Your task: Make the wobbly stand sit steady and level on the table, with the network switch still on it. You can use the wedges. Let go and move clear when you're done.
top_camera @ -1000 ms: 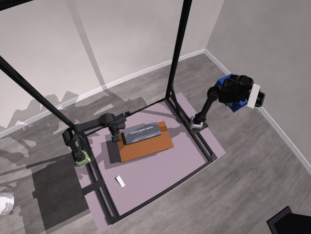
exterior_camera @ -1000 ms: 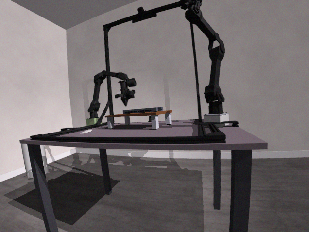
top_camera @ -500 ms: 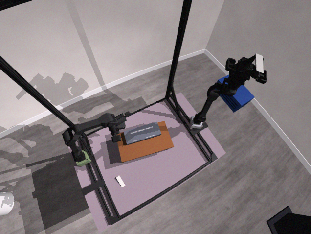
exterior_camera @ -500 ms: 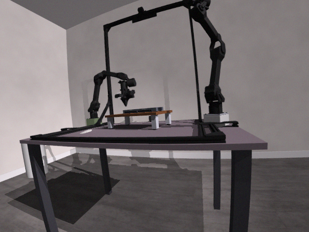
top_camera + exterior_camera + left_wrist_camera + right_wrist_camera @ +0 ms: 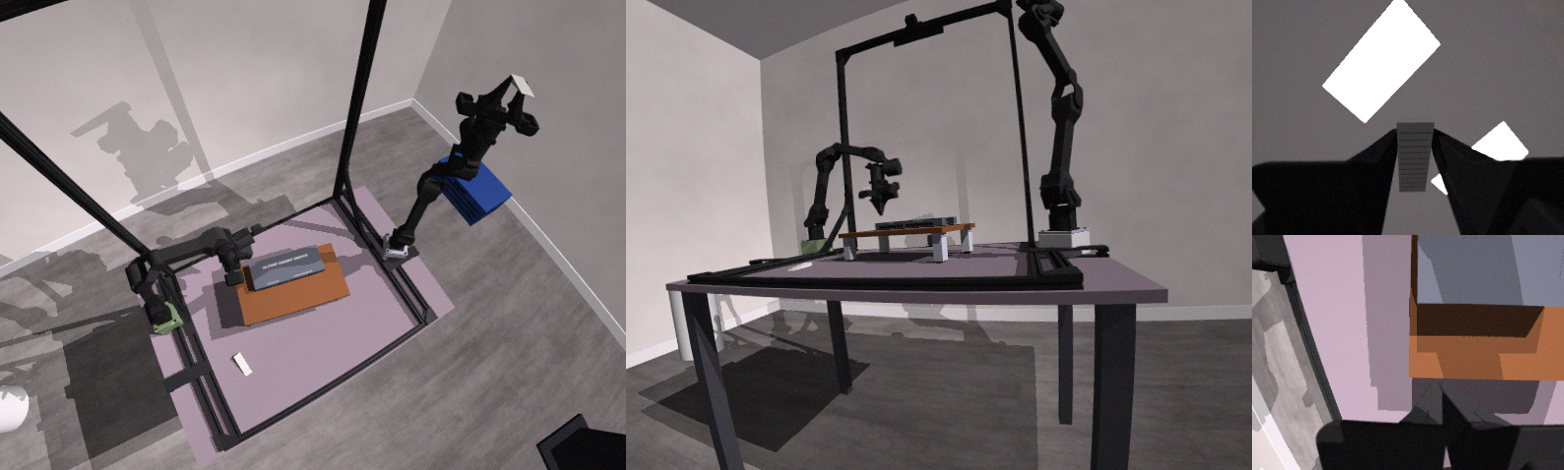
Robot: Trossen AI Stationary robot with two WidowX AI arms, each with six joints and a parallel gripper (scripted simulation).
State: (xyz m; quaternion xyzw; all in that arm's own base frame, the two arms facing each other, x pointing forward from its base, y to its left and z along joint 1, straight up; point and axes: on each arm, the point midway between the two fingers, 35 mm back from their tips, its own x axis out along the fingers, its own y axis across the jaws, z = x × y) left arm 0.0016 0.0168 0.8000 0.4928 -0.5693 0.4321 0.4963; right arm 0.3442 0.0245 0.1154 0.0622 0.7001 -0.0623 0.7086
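The orange stand (image 5: 293,293) rests on white legs on the purple table, with the grey network switch (image 5: 285,266) lying on top. They also show in the exterior view as the stand (image 5: 907,231) and the switch (image 5: 914,221). My left gripper (image 5: 516,93) is raised high beyond the table's far right corner, shut on a white wedge (image 5: 523,85). In the left wrist view the wedge (image 5: 1415,158) sits between the fingers, pointing at the ceiling. My right gripper (image 5: 233,276) is shut and empty, hovering above the stand's left end (image 5: 1484,353). A second white wedge (image 5: 242,364) lies flat on the table near the front.
A black frame (image 5: 353,100) with tall posts rings the table. A blue box (image 5: 475,189) sits behind the left arm. A white cylinder (image 5: 10,406) stands on the floor at the left. A dark object (image 5: 582,444) is at the bottom right.
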